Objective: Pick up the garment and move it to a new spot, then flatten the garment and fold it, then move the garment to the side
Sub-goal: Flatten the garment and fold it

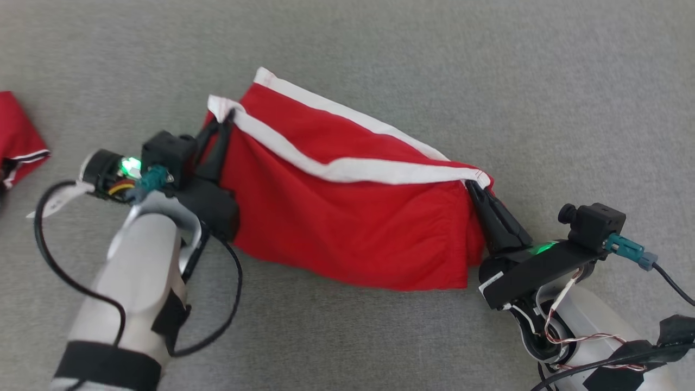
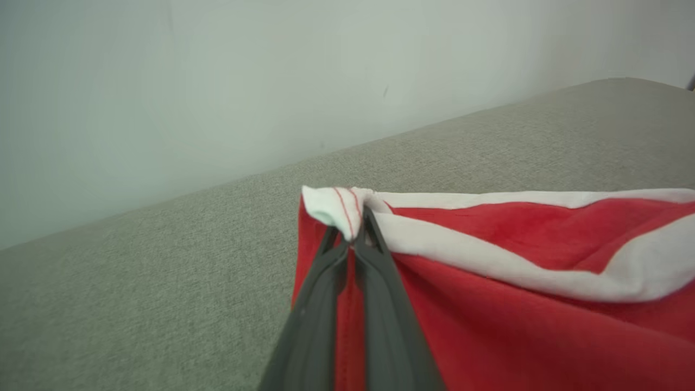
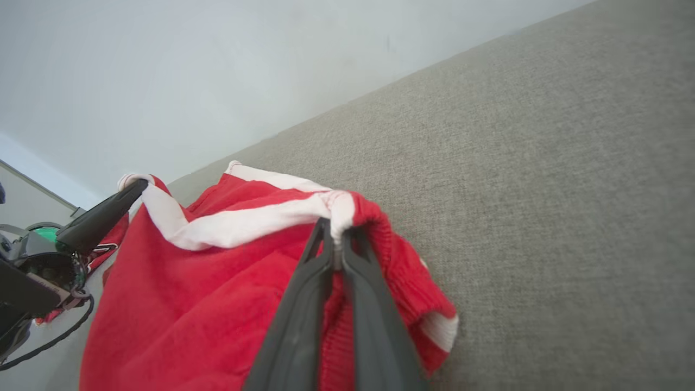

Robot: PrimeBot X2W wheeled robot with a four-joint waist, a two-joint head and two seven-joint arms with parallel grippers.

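Note:
The garment is red cloth with a white band along its upper edge, and it hangs stretched between my two grippers above the grey surface. At its left corner, my left gripper is shut on the white band, and the left wrist view shows the pinch close up against the garment. My right gripper is shut on the garment's right corner, where the white band ends. The right wrist view shows that grip, the garment sagging below it, and the left gripper's fingers at the far corner.
Grey fabric surface stretches all around, with free room at the back and on the right. A second red piece of cloth with dark and white trim lies at the far left edge. A pale wall rises behind the surface.

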